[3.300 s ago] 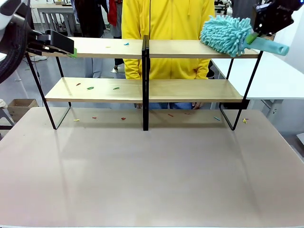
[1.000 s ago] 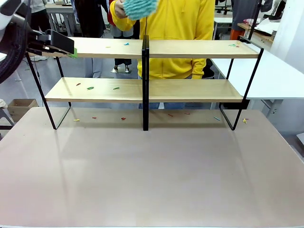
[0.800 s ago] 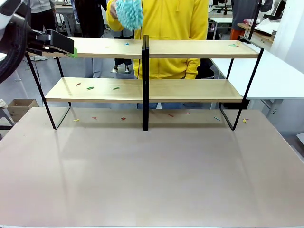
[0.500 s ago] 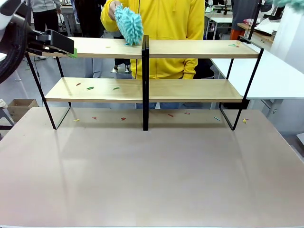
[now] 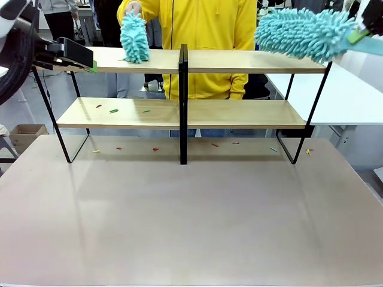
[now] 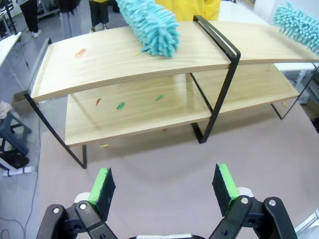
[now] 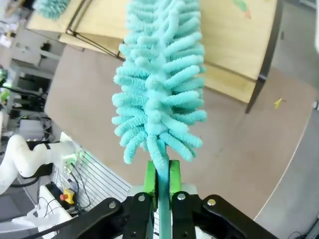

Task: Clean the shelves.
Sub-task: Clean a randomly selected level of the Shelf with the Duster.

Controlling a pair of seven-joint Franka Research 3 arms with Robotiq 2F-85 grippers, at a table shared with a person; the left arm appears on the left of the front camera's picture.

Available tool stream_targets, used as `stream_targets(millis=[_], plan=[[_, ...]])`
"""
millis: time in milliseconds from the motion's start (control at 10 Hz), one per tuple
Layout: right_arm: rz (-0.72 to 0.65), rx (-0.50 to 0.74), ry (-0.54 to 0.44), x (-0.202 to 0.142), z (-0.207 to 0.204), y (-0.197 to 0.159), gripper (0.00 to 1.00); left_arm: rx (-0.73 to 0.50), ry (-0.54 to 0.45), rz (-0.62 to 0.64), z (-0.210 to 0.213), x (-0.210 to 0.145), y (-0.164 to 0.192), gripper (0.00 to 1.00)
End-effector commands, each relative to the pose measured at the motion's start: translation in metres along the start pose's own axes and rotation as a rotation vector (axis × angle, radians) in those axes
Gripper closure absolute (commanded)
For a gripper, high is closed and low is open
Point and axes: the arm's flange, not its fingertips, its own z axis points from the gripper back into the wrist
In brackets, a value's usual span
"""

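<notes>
The shelves [image 5: 239, 61]: right gripper [image 7: 159, 173], high over their right end, clamps a teal duster [image 7: 159, 84] (left gripper [image 6: 163, 184] gapes empty).

Robotics lab — white worktables [image 5: 353, 98], loose cables [image 7: 47, 201].

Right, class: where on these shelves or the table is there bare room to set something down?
Free: the table in front of the shelves, and the lower board right of the centre post. Crowded: the upper board, a person's duster on its left half, the robot's duster over its right; scraps dot the lower left.
</notes>
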Motion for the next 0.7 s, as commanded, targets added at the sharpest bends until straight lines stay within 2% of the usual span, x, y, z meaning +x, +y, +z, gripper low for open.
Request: stream_targets(millis=[0,200,600], plan=[[-0.020,-0.056,-0.053,0.011,-0.009,0.008,1.00,0.009,-0.002,0.001,0.001,0.000,0.000,0.00],[-0.032,-0.106,-0.085,0.023,-0.024,0.012,1.00,0.009,-0.002,0.001,0.001,0.000,0.000,0.00],[-0.122,-0.196,-0.006,0.029,-0.041,-0.010,1.00,0.009,-0.002,0.001,0.001,0.000,0.000,0.00]])
